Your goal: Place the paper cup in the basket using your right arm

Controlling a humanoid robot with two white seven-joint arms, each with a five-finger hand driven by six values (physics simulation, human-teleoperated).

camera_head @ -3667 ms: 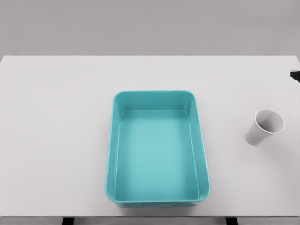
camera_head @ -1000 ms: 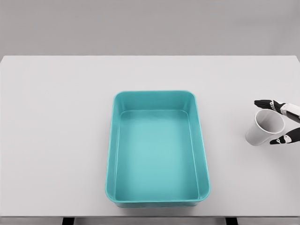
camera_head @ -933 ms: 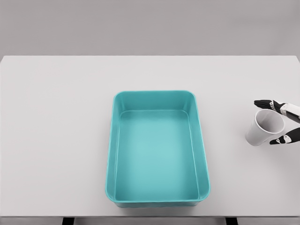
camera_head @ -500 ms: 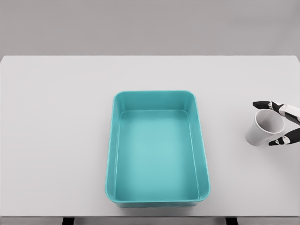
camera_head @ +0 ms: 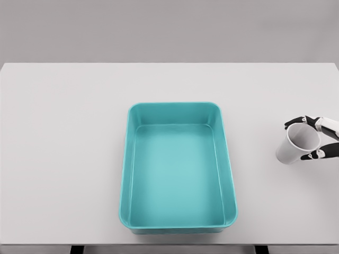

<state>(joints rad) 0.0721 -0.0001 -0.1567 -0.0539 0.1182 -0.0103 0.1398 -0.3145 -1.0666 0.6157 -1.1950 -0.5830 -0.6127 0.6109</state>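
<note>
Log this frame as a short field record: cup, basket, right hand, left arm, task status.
cup: white paper cup on the table, right of the basket, tilted with its mouth toward the upper right
basket: teal basket at table centre, nothing in it
right hand: right hand enters at the right edge; dark fingers sit on either side of the cup's rim, contact not certain
left arm: not in view
task status: cup not yet lifted, still outside the basket
</note>
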